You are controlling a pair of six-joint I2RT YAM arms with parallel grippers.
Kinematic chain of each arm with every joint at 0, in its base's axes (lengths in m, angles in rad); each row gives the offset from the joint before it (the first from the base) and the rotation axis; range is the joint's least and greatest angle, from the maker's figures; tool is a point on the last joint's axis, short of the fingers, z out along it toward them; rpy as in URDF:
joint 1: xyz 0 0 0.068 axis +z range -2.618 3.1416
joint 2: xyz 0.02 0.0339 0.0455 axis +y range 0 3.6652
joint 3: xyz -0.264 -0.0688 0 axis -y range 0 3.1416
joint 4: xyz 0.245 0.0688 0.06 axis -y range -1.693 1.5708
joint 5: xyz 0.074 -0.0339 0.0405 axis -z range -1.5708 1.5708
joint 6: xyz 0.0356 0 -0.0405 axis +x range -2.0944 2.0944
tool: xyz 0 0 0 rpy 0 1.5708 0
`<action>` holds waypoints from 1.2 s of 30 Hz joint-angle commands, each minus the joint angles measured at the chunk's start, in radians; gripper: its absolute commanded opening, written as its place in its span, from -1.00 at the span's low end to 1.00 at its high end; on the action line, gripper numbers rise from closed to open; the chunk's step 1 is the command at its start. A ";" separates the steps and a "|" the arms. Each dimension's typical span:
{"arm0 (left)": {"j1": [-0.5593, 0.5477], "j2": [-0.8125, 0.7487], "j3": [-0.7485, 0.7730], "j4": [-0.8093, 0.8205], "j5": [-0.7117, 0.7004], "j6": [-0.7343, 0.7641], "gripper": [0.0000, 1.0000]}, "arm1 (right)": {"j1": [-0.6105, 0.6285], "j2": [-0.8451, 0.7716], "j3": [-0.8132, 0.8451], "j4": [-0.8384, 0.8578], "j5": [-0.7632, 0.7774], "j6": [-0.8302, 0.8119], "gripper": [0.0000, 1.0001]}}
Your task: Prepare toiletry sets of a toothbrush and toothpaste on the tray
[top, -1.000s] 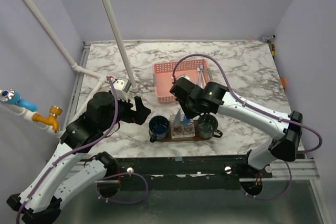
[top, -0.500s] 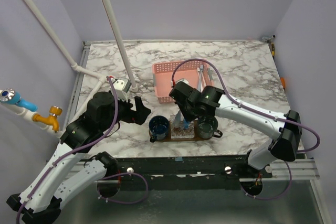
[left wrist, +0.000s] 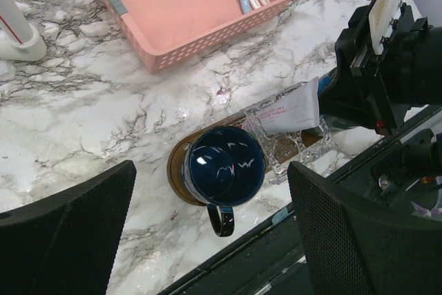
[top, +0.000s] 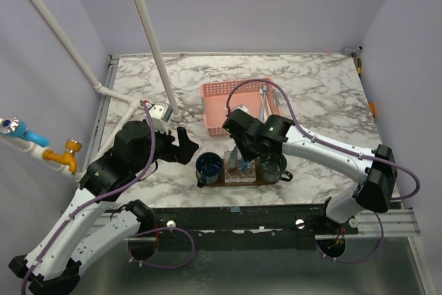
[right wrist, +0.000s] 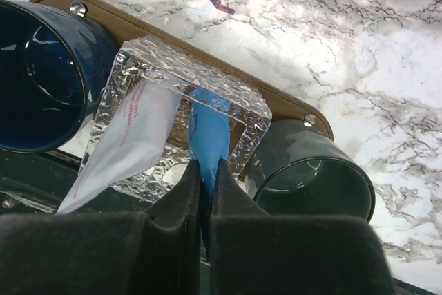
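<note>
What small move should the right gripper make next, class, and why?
Probably open its jaws. The right gripper is shut on the blue toothpaste tube, whose far end already reaches into the clear holder on the tray, so releasing should leave it standing there.

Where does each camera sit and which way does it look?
Top: high behind, looking down at the table; left arm and right arm show.
Left wrist: above the blue cup, looking down; its open fingers show.
Right wrist: looking down at the toothpaste tube; its shut fingers show.
Both wrist views share that cup and the tray.
</note>
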 commanded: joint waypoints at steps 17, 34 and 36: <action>0.006 -0.001 -0.017 0.003 -0.024 0.004 0.81 | -0.001 -0.011 0.013 0.010 0.014 0.018 -0.40; 0.006 -0.003 -0.021 0.001 -0.024 0.004 0.81 | -0.012 -0.097 0.149 -0.056 0.170 0.049 -0.25; 0.006 -0.003 -0.021 0.001 -0.024 0.004 0.81 | -0.024 -0.093 0.169 -0.055 0.189 0.042 -0.25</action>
